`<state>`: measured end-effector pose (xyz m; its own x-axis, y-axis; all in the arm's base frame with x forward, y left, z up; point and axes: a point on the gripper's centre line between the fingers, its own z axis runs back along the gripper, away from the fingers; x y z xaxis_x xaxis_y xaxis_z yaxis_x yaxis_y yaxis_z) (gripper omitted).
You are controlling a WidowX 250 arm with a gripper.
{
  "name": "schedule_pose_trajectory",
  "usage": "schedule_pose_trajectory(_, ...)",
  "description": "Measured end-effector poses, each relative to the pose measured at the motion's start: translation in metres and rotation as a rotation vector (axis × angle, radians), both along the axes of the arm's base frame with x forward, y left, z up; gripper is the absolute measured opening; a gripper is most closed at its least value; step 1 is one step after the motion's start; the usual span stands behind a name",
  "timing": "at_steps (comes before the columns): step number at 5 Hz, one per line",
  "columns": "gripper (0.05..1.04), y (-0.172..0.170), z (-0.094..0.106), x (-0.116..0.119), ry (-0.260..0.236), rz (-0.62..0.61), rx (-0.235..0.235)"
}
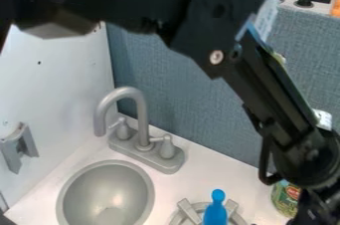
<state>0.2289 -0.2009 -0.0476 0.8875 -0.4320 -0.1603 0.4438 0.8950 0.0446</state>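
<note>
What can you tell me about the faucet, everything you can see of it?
The faucet is plain gray, matte, and looks like plastic. A slim spout rises upright, arches over and ends pointing down. A small knob-like handle stands on either side, each with a short lever. All sit on an oblong base plate with rounded ends, resting on the white counter beside the round sink basin. The arm doesn't appear to touch it.

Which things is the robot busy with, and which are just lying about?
By the robot arm:
- the can with the green label, nearest it

Just about:
- the blue thing
- the grey ring with crossbars
- the tap
- the round sink
</note>
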Motion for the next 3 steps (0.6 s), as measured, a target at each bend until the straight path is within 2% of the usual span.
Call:
schedule_pose_trajectory(1,0.686,0.0047,-0.0004,0.0016,0.006,0.013,0.0)
schedule_pose_trajectory(2,0.37,0.004,-0.0003,0.0004,0.014,0.015,-0.004)
schedule_pose_trajectory(3,0.169,0.0043,-0.0033,-0.0025,0.034,0.013,-0.005)
